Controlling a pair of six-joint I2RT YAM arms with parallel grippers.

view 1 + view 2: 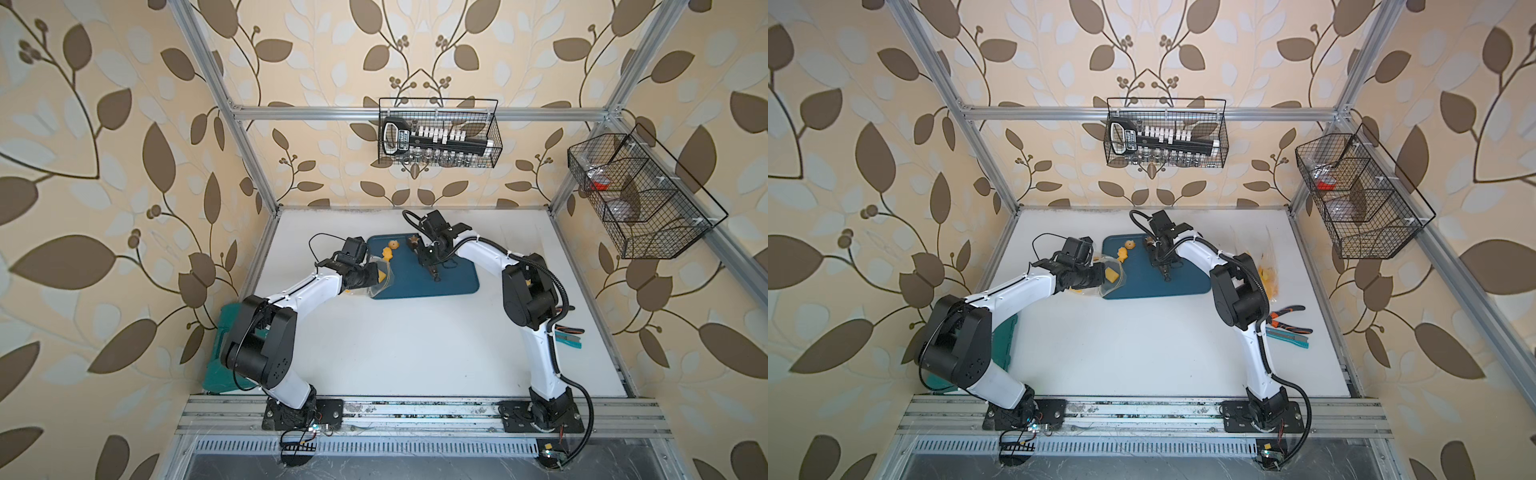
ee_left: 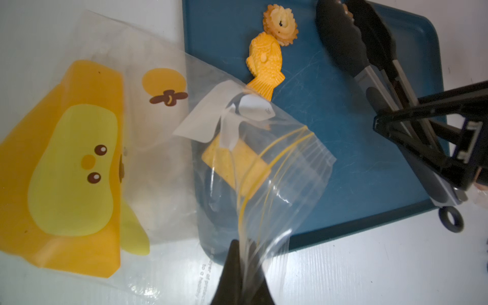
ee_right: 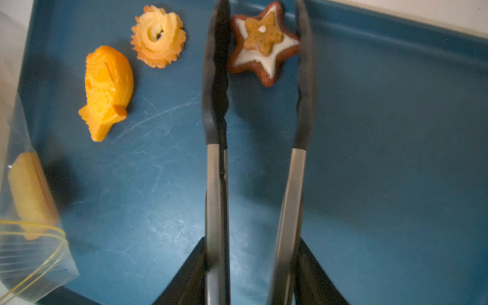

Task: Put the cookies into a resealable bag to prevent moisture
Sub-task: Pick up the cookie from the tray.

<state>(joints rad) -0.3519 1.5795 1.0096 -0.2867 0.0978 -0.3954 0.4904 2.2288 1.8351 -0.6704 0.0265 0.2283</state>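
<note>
My left gripper (image 2: 244, 277) is shut on the zip edge of the clear resealable bag (image 2: 277, 184) and holds its mouth up over the blue tray's (image 2: 343, 132) corner. One square yellow cookie (image 2: 237, 163) lies inside the bag. My right gripper (image 3: 253, 277) is shut on the handles of black-tipped tongs (image 3: 216, 184). The tong tips stand apart on either side of a brown iced star cookie (image 3: 264, 45), close against it. A fish cookie (image 3: 108, 89) and a flower cookie (image 3: 158, 37) lie on the tray between the star and the bag. In a top view the right (image 1: 430, 259) gripper is over the tray, the left one at its left edge.
Clear plastic with a yellow cartoon print (image 2: 74, 169) lies flat on the white table beside the held bag. More printed bags (image 1: 1266, 278) and pliers (image 1: 1287, 316) lie behind the right arm. A green case (image 1: 216, 353) sits at the table's left edge. Wire baskets (image 1: 440, 133) hang on the walls.
</note>
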